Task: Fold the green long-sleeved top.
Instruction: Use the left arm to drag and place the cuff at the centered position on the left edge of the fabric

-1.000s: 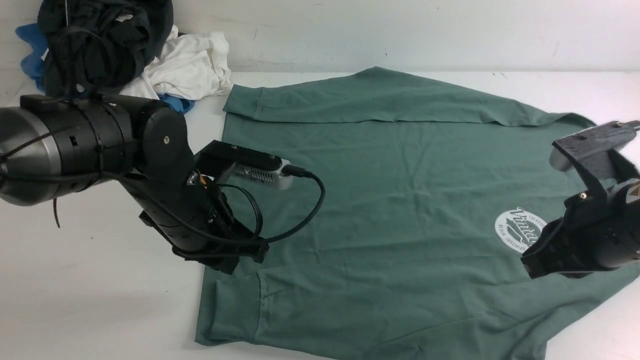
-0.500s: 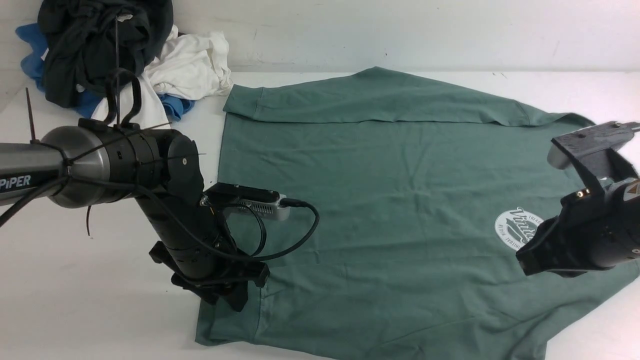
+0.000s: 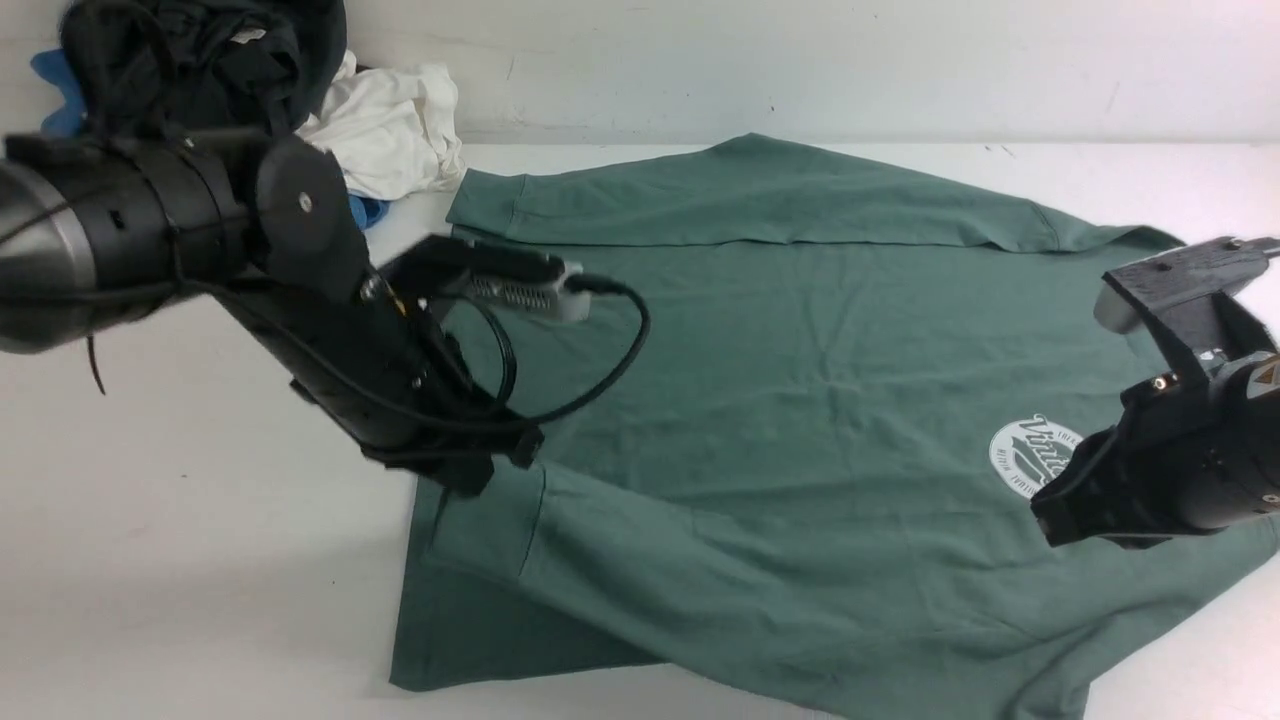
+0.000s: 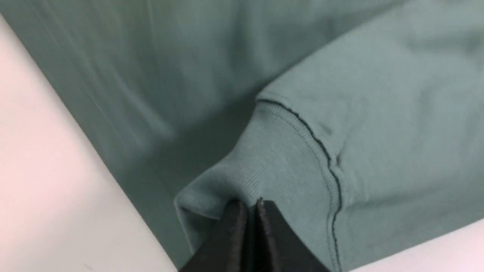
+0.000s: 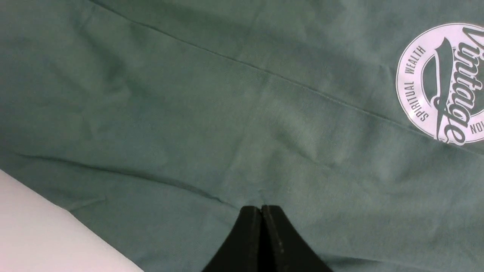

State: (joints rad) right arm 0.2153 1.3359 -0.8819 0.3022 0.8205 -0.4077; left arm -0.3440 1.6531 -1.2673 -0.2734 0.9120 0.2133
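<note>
The green long-sleeved top (image 3: 780, 380) lies spread on the white table, its white round logo (image 3: 1035, 457) toward the right. The far sleeve (image 3: 760, 200) is folded across the back edge. My left gripper (image 3: 470, 480) is shut on the ribbed cuff (image 4: 280, 158) of the near sleeve and holds it lifted above the shirt's left part; in the left wrist view the gripper (image 4: 251, 204) pinches the cuff's edge. My right gripper (image 3: 1055, 525) is shut just above the cloth near the logo (image 5: 442, 83); in the right wrist view the gripper (image 5: 261, 207) shows no cloth between its tips.
A pile of black (image 3: 200, 70), white (image 3: 385, 125) and blue (image 3: 365, 210) garments sits at the back left against the wall. Bare white table (image 3: 200, 580) lies left of the shirt, and a strip (image 3: 1190, 670) at the front right.
My left arm dipped to the near sleeve's cuff, shut on it, then rose and drew back, lifting the sleeve off the shirt. The right arm has hardly moved.
</note>
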